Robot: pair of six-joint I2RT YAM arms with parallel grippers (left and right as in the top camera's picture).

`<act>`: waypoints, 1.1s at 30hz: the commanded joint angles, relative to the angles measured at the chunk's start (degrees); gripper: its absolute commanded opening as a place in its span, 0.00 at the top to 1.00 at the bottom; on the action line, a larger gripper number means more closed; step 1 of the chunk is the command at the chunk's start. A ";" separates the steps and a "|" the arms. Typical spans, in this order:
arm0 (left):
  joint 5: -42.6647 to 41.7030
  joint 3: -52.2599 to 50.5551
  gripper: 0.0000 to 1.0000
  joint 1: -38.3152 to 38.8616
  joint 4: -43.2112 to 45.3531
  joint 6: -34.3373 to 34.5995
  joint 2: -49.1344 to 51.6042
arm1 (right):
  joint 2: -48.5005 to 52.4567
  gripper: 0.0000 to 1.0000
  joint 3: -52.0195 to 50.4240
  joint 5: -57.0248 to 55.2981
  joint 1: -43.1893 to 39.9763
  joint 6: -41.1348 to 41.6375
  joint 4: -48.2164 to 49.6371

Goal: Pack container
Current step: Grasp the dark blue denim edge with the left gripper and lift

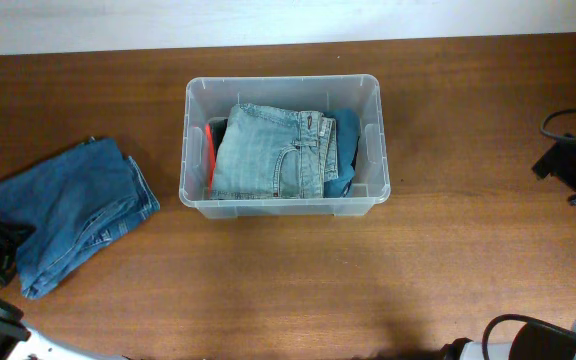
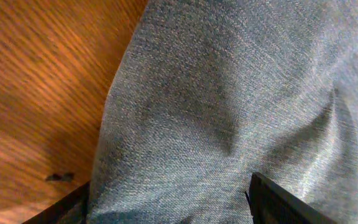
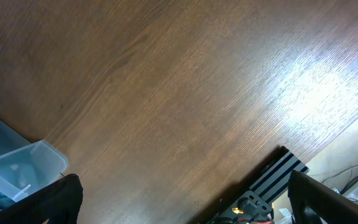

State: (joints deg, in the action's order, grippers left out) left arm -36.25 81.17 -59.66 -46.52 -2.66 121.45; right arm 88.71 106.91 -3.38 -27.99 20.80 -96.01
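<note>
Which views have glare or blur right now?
Right wrist: strong glare on the table at right. Left wrist: wood soft and streaky, denim weave of the jeans sharp. Overhead: evenly lit and sharp across the container.

Robotics lab bench, wooden table [image 1: 448, 270], black robot arm [image 1: 568, 160] at edge, pale wall [image 1: 268, 20]

Clear plastic container [image 1: 284, 206] is sitting upright mid-table, open-topped, holding folded light jeans [image 1: 263, 150] over some blue and red fabric.
</note>
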 commanded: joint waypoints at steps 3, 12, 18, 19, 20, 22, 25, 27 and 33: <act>-2.99 -1.49 0.28 0.61 -1.03 -2.25 5.66 | -0.22 0.02 0.11 -0.09 -0.26 0.31 -0.02; -4.44 -1.49 0.40 0.61 -0.66 -2.25 5.66 | -0.20 0.02 0.11 -0.09 -0.24 0.31 -0.02; -4.46 -1.49 0.70 0.61 -0.66 -2.23 5.66 | -0.20 0.01 0.11 -0.09 -0.24 0.31 -0.02; -4.48 -1.49 0.78 0.61 -0.66 -2.23 5.66 | -0.22 0.01 0.11 -0.09 -0.24 0.31 -0.02; -4.48 -1.49 0.85 0.61 -0.66 -2.21 5.66 | -0.22 0.02 0.11 -0.09 -0.26 0.31 -0.02; -4.50 -1.46 0.94 0.61 -0.66 -2.19 5.66 | -0.22 0.02 0.11 -0.09 -0.26 0.31 -0.02; -5.03 -1.46 0.99 0.61 -0.68 -2.16 5.66 | -0.22 0.01 0.11 -0.09 -0.24 0.31 -0.02; -7.58 -1.33 0.99 0.59 -0.63 -2.16 5.62 | -0.22 0.02 0.11 -0.09 -0.26 0.31 -0.02; -28.65 3.50 0.99 0.61 -1.33 -2.16 5.03 | -0.22 0.02 0.11 -0.11 -0.26 0.31 -0.02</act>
State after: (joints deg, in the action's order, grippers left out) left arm -50.57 81.32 -59.81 -47.40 -4.29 126.26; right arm 88.71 106.91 -3.40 -27.99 20.80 -96.01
